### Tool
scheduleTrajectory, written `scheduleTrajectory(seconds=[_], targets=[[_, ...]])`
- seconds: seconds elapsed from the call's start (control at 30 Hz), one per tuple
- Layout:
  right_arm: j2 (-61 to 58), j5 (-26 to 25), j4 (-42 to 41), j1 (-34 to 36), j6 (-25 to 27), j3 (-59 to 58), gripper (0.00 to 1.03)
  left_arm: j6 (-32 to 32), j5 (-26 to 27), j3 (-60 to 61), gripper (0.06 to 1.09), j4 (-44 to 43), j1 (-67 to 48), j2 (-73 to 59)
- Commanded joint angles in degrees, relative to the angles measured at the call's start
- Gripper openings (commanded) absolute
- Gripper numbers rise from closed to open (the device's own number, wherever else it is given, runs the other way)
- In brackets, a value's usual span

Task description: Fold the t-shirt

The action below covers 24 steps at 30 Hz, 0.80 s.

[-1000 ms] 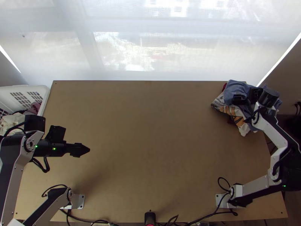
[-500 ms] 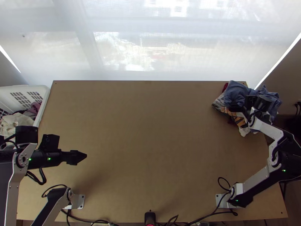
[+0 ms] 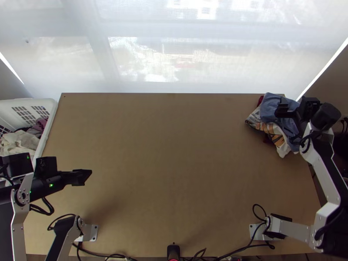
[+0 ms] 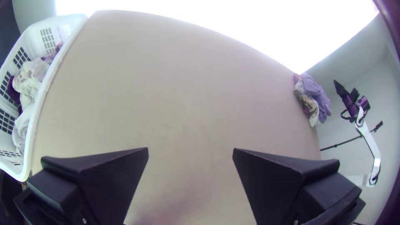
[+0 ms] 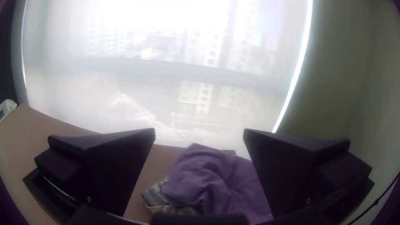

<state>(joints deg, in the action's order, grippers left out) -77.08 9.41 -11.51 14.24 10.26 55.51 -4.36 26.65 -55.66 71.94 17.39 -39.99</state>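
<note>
basket: white plastic laundry basket [image 3: 51,116], grid-like slots in walls, at table's left edge near far corner
basket contents: cream cloth [image 3: 19,141], bunched; purple cloth [image 3: 40,125], beside it toward far end
table: light wooden top [image 3: 174,152], straight edges
window covering: sheer pale blind [image 3: 130,56], just beyond table's far edge, daylight through it
blind edge: bright strip of light [image 5: 298,71] along right side
outside: pale multi-storey buildings [image 5: 204,98], hazy through blind
wall: plain, right of window [image 5: 354,62]
near edge: small black device [image 3: 173,251], about midway along, reddish bit at its end, type unclear
</note>
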Motion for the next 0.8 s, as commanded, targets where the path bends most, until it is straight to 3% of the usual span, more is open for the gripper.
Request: scheduleTrajectory(seconds=[0.0, 0.03, 0.1, 0.17, 0.23, 0.3, 0.4, 0.53, 0.6, 0.7, 0.77], targets=[[17.6, 0.7, 4.1, -13.1, 1.7, -7.8, 0.98, 0.5, -4.5, 3.5, 1.04, -5.1, 3.0, 6.5], [20.4, -0.6, 4.1, -15.0, 0.5, -10.1, 0.98, 0.8, -6.2, 4.0, 1.04, -6.5, 3.1, 8.1], [25.8, -4.3, -0.7, -17.9, -8.7, -15.6, 0.98, 2.4, -8.2, 5.1, 1.04, -8.6, 3.3, 10.1], [32.4, -7.1, -5.1, -20.0, -11.1, -22.4, 0.98, 2.3, -9.0, 5.9, 1.04, -9.3, 3.3, 11.8], [38.8, -9.1, -6.2, -23.9, -10.3, -28.1, 0.98, 1.9, -11.0, 6.4, 1.04, -11.1, 3.3, 14.0], [45.3, -12.0, -4.5, -28.6, -3.1, -32.8, 0.98, 0.8, -14.0, 7.4, 1.04, -15.3, 3.4, 17.7], [55.9, -20.9, -3.3, -37.0, 3.5, -40.3, 0.98, -2.4, -16.5, 12.1, 1.04, -22.3, 3.6, 24.3], [77.8, -25.5, -5.5, -38.0, -0.3, -49.9, 0.98, -3.4, -17.0, 19.3, 1.04, -29.1, 6.6, 34.7], [77.5, -28.5, -3.3, -37.7, -1.6, -49.1, 0.98, -2.6, -17.0, 23.4, 1.04, -31.2, 10.9, 40.4], [77.4, -28.6, -3.3, -38.0, -2.2, -49.8, 0.98, 0.1, -17.0, 24.5, 1.04, -34.0, 12.1, 38.8], [77.4, -28.6, 2.3, -38.1, -4.7, -49.7, 0.98, 2.7, -17.0, 28.1, 1.04, -40.4, 12.0, 40.3]])
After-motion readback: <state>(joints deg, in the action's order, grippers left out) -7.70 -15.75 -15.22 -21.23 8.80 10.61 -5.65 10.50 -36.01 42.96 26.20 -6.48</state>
